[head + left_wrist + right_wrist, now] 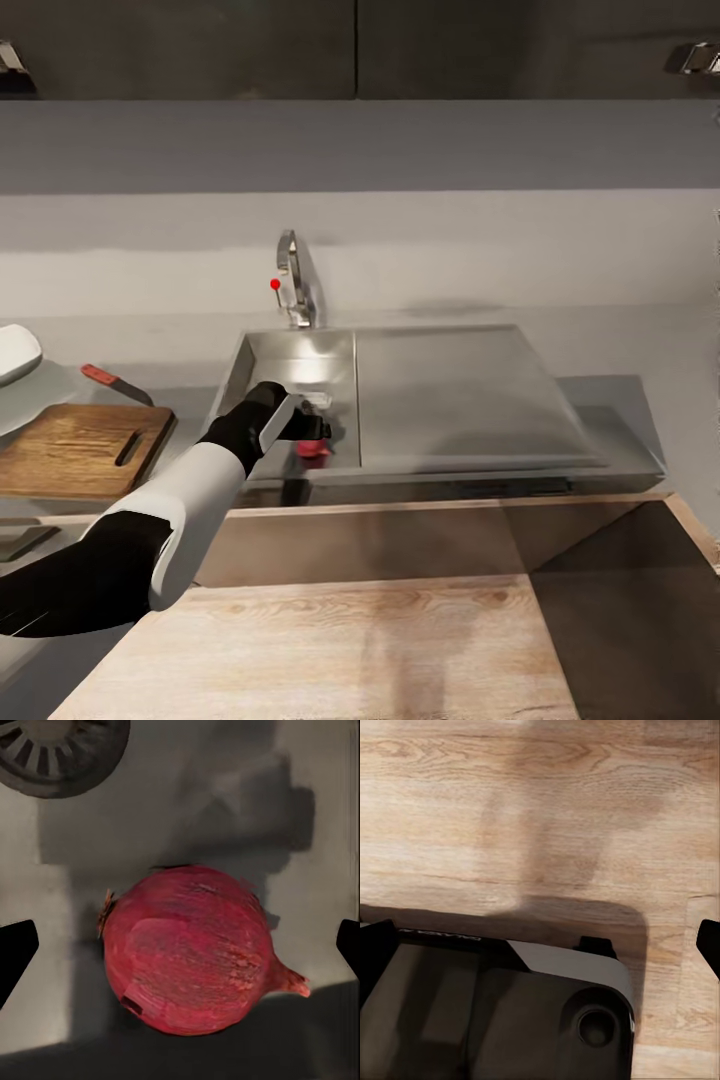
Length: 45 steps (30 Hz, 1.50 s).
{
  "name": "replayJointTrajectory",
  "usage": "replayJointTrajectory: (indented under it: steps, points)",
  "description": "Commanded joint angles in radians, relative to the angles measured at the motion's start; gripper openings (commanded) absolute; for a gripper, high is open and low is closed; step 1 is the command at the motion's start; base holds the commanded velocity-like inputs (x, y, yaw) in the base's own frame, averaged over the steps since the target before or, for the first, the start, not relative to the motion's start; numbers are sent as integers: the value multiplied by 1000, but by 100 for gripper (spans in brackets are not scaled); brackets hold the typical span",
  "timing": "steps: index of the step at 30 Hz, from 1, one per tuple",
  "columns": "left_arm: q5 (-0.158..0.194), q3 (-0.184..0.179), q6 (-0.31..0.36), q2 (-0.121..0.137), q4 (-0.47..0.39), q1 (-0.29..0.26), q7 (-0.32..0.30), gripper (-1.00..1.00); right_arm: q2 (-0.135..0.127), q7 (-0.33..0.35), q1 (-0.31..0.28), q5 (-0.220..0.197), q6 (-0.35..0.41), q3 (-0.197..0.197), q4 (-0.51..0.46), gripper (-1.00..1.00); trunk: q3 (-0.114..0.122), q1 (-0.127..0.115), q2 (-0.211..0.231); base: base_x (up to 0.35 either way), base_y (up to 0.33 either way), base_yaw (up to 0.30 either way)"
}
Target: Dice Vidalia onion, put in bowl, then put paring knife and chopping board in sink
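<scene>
My left gripper (180, 952) hangs jaws open over the red-skinned onion (191, 949) in the sink (300, 365), drain (56, 754) nearby; right jaws' state I cannot tell.

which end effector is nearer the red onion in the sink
Left. The left end effector hangs open directly over the round red onion in the grey sink basin; the right one points at wooden floor, away from it.
</scene>
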Motion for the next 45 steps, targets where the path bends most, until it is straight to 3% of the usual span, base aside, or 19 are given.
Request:
replayJointTrajectory:
  steps: [1, 16, 39, 40, 45]
  points:
    - [10, -6, 4, 1, -1, 0, 6, 100, 0, 0, -1, -7, -3, 7, 1, 100, -3, 0, -1, 0, -156, 0]
    - [10, -6, 3, 6, 3, -1, 9, 100, 2, -1, -1, -7, -3, 7, 1, 100, -26, 0, -1, 0, -26, 0]
    - [8, -6, 5, 9, 16, 0, 13, 100, 0, -2, -1, -5, -3, 6, 1, 100, -27, 0, -1, 0, 0, 0]
    - [8, -6, 5, 9, 16, 0, 13, -100, 0, -2, -1, -5, -3, 6, 1, 100, -27, 0, -1, 0, 0, 0]
    - [8, -6, 6, 9, 14, 0, 13, -100, 0, -2, -1, -5, -3, 6, 1, 100, -27, 0, -1, 0, 0, 0]
